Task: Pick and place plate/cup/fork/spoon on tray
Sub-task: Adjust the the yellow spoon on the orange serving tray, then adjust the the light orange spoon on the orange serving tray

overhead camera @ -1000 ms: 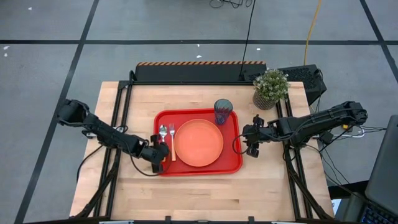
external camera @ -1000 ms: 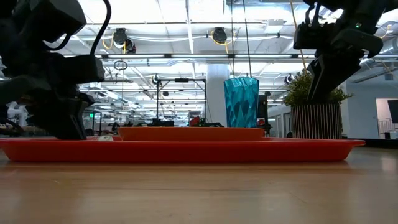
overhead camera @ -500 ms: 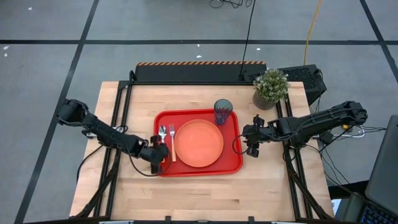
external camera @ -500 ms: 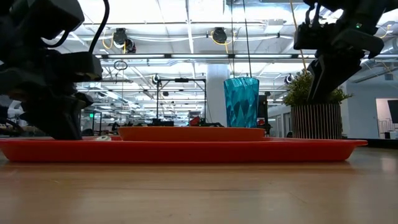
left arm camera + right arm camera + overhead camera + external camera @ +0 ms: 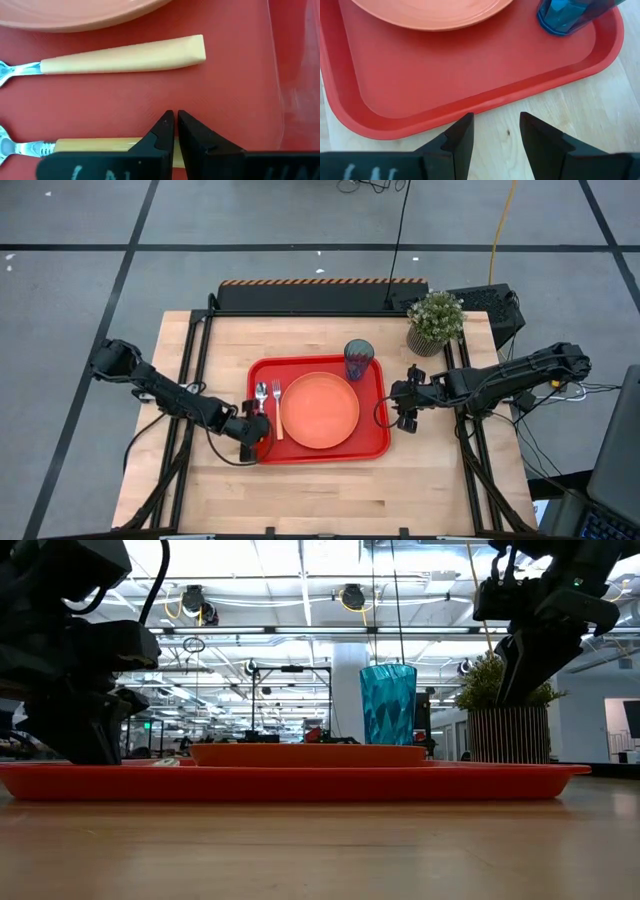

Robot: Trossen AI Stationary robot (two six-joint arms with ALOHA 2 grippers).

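The red tray [image 5: 370, 442] lies mid-table. On it rest the orange plate [image 5: 318, 409], the teal cup [image 5: 359, 358] standing upright at its far right corner, and, left of the plate, the spoon [image 5: 262, 392] and the fork [image 5: 276, 405], side by side. My left gripper [image 5: 175, 120] is shut and points steeply down over the tray's near left corner. It stands at the spoon's handle [image 5: 95, 145], with the fork's handle [image 5: 125, 55] just beyond. My right gripper [image 5: 496, 125] hangs open above the table, just off the tray's right rim, and is empty. My left gripper stands with its shut fingers [image 5: 162, 132] over the free end of the spoon's handle, coming from above at a slant. The fingers hide that spot, so I cannot tell whether they touch the handle or the tray floor. Nothing is between them.
A small potted plant [image 5: 434, 320] stands at the table's far right, behind my right arm. Bare wood lies along the near edge and left of the tray. A black frame rail runs down each side of the table.
My left gripper has turned a little at the wrist and edged toward the tray's left rim, staying low and shut. The spoon, fork, plate and cup lie as before.
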